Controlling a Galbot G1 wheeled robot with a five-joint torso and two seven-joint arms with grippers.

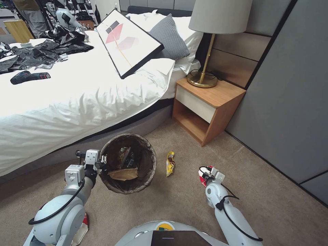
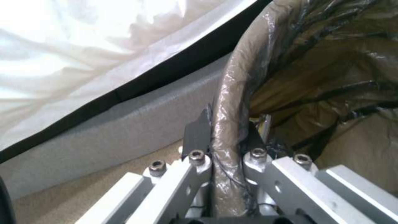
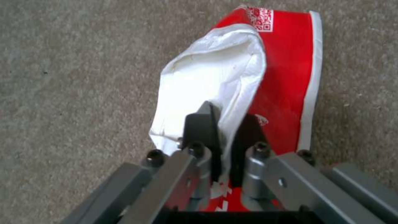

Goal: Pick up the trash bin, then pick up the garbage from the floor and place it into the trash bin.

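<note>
The trash bin (image 1: 128, 164), lined with a dark brown bag, hangs tilted above the carpet by the bed. My left gripper (image 1: 101, 160) is shut on the trash bin's bag-covered rim (image 2: 230, 124), one finger on each side of the wall. Inside lie a tan paper scrap (image 1: 123, 173) and dark wrappers. My right gripper (image 1: 205, 174) is low on the carpet to the right, shut on the open edge of a red-and-white carton (image 3: 265, 81). A yellow snack wrapper (image 1: 169, 163) lies on the floor between bin and carton.
The bed (image 1: 68, 102) with white sheets, black bags and a framed picture runs along the left. A wooden nightstand (image 1: 206, 106) with a lamp stands ahead at the right, against a grey wall panel (image 1: 290, 102). Open carpet lies to the right.
</note>
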